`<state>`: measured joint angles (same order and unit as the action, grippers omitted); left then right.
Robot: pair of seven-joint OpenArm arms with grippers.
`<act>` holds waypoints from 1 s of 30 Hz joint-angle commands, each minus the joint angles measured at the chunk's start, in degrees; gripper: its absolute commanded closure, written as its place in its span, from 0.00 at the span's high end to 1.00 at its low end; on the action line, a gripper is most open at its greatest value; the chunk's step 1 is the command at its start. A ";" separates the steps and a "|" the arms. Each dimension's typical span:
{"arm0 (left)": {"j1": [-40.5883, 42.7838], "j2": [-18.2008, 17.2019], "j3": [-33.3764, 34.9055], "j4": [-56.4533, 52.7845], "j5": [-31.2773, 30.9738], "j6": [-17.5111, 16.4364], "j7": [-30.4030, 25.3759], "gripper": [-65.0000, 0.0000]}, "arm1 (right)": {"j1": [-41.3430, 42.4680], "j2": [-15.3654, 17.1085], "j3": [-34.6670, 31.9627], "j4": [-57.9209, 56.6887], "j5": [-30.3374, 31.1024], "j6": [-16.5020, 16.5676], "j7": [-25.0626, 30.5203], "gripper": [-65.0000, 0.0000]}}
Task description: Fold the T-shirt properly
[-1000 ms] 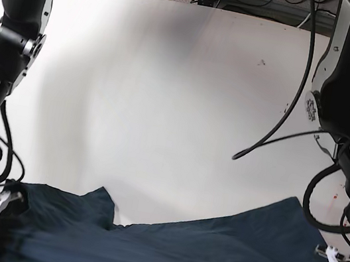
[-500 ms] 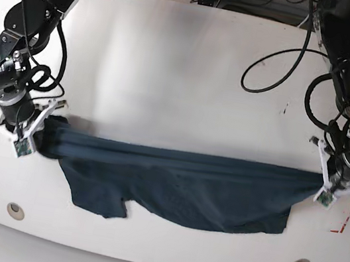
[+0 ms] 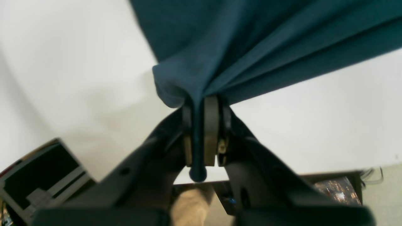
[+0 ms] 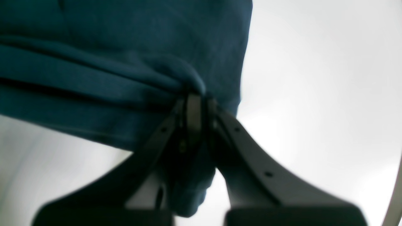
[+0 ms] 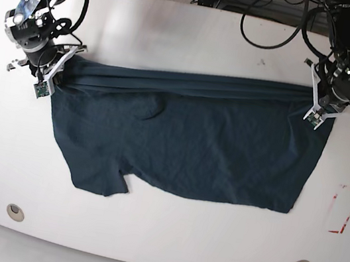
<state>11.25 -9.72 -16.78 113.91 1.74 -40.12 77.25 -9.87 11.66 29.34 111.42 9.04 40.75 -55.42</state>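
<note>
Dark teal cotton spread across the middle of the white worktop (image 5: 191,33): T-shirt (image 5: 180,142) lying mostly flat, upper edge stretched into a taut band of long pleats from one arm to the other, lower body fanned toward the near edge, one short sleeve poking out at the near-left corner.

On the base view's right, left gripper (image 5: 317,114) angled down and inward at the shirt's far-right corner, black forearm rising steeply behind toward the top of the frame, cables looping above. Seen from the left wrist: fingers (image 3: 211,131) pinched together on a bunched ridge of fabric, cloth squeezed between the pads, a small rolled end hanging below the pads, folds radiating up and to the right.

On the base view's left, right gripper (image 5: 48,79) tilted down and toward the middle, clamped on the shirt's far-left corner, elbow raised, upper links leaning off the top-left. Seen from the right wrist: fingers (image 4: 192,116) closed tight on gathered cloth, thick folds running left, a loose lobe drooping between the black finger arms; blurred, edges soft.

Both wrists about level, well apart, corners lifted well off the surface, the rest of the fabric resting on the worktop.

Near the right edge, red rectangular outline (image 5: 343,210) marked on the worktop, just beside the shirt's side hem, not touching.
</note>
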 commanded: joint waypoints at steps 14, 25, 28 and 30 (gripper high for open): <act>-1.18 -2.46 0.64 0.51 2.70 0.12 -2.84 0.00 | -8.90 0.16 0.50 0.63 -0.99 -0.75 1.04 0.00; 1.28 -3.69 2.05 0.42 2.70 0.12 -2.84 0.13 | -12.24 -0.01 0.50 0.63 -0.99 -0.75 1.04 0.50; 1.28 -3.69 1.96 0.42 2.70 0.12 -2.84 0.38 | -12.94 -0.80 0.59 0.72 -0.99 -0.75 1.04 0.63; 1.19 -3.69 2.05 0.42 2.70 0.12 -2.84 0.59 | -12.94 -0.98 1.47 0.80 -0.99 -0.75 1.04 0.66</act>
<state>12.99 -12.73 -14.46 113.45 3.64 -40.12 74.08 -22.72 10.15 29.58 111.04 8.12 40.47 -55.09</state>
